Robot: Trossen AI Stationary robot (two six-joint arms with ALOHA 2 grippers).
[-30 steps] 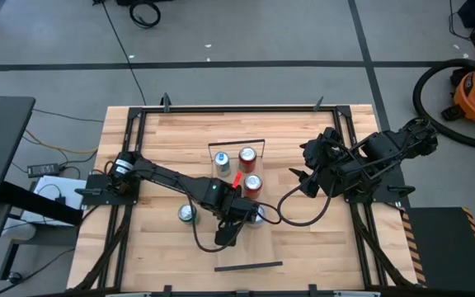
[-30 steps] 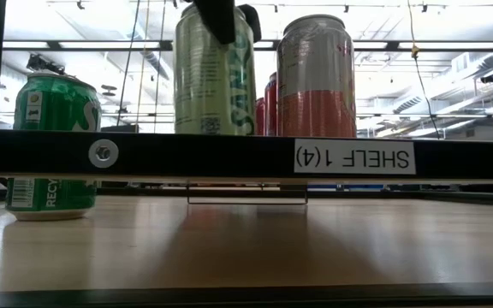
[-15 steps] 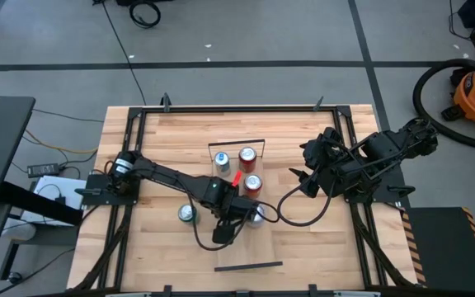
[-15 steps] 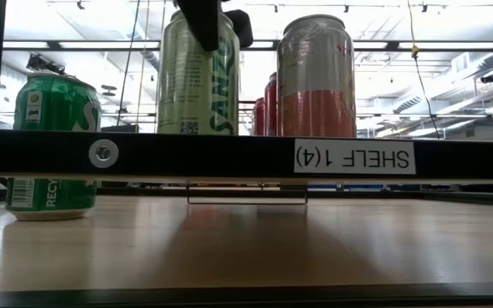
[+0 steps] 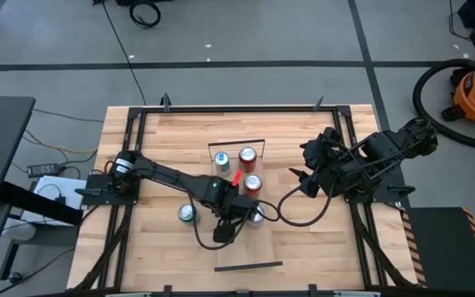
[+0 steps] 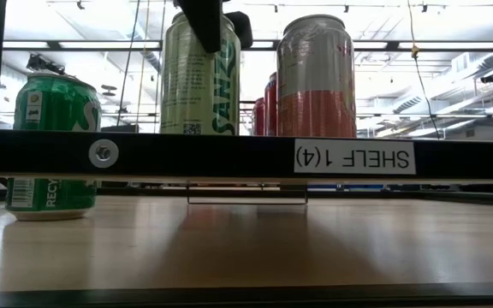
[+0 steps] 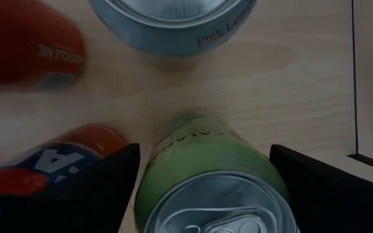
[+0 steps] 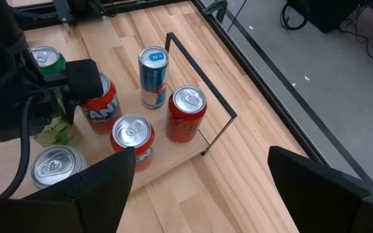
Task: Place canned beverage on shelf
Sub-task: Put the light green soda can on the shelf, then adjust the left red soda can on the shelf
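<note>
A pale green can (image 7: 209,175) stands upright on its base on the pale wood of the shelf (image 8: 181,150), among other cans. My left gripper (image 7: 204,147) points down over it, open, one finger on each side of its top; I cannot tell whether they touch it. In the low view one finger (image 6: 202,19) crosses the front of the can's top (image 6: 200,81). In the high view the gripper (image 5: 239,213) hides the can. My right gripper (image 8: 199,194) hangs open and holds nothing, above the table's right side (image 5: 305,177).
Close around the green can stand a pink-and-silver can (image 6: 317,77), an orange can (image 8: 101,103) and an orange-red can (image 8: 133,139). A blue-silver can (image 8: 153,74) and a red can (image 8: 186,113) stand by the far wire rail (image 8: 203,87). A dark green can (image 5: 187,214) sits on the table, left.
The pale green can has shifted slightly toward the table's left and turned about its upright axis, so more of its label faces the low camera. The left gripper's fingers have gone left with it. For the last half second both have moved only slightly.
</note>
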